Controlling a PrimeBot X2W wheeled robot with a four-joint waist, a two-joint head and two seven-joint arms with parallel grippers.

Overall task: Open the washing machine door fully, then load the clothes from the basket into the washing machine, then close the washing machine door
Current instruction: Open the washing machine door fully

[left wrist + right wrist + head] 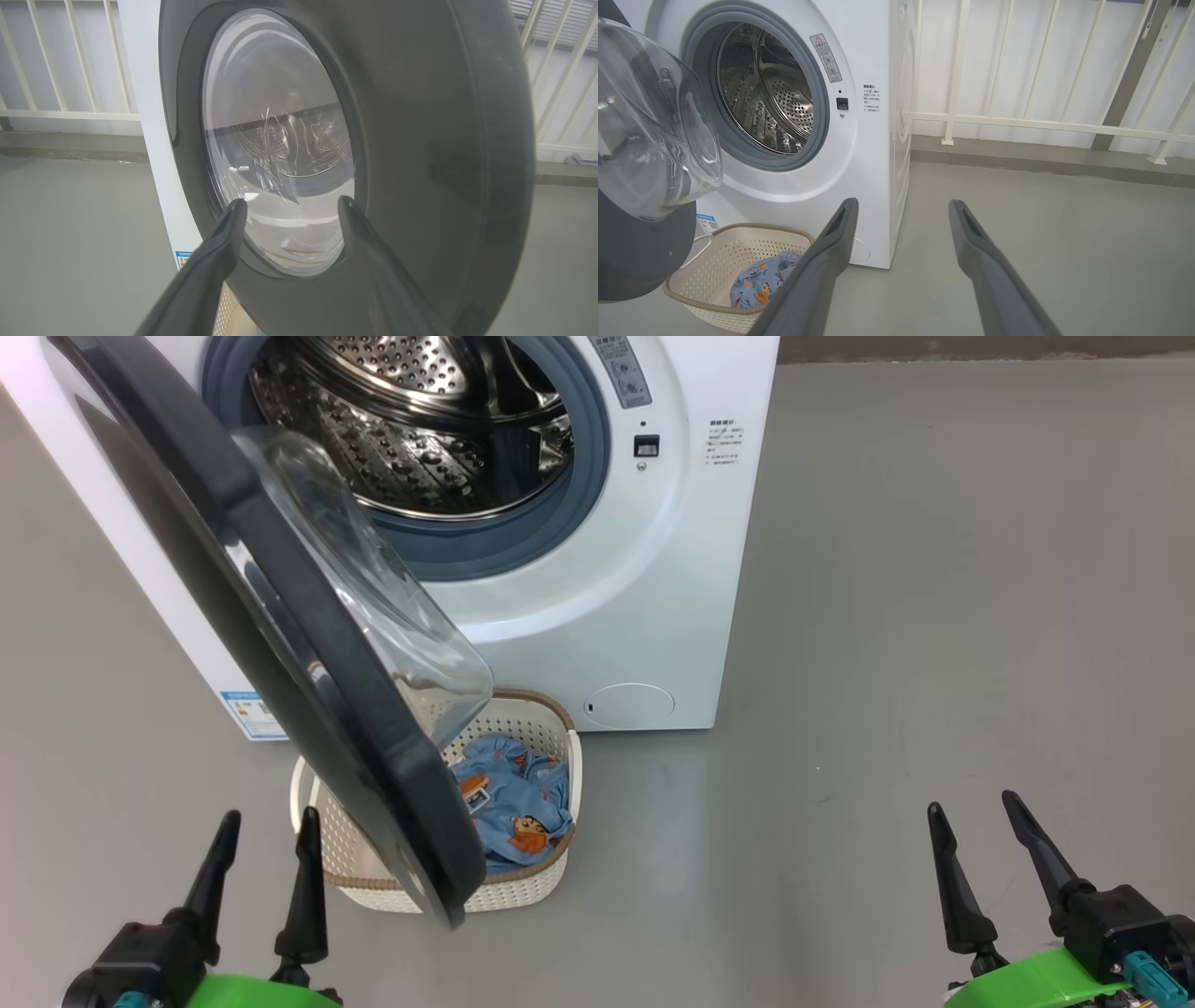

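Hanging empty with fingers spread apart, the left claw sits just before the large round black-rimmed washing machine door with its clear glass bowl. The right claw, likewise spread and empty, is over bare grey floor. The swung-out door hides part of the small cream perforated basket at the foot of the big white washing machine. Light blue printed clothes lie inside the basket. The left wrist view faces the door's outer side, the right wrist view the steel drum.
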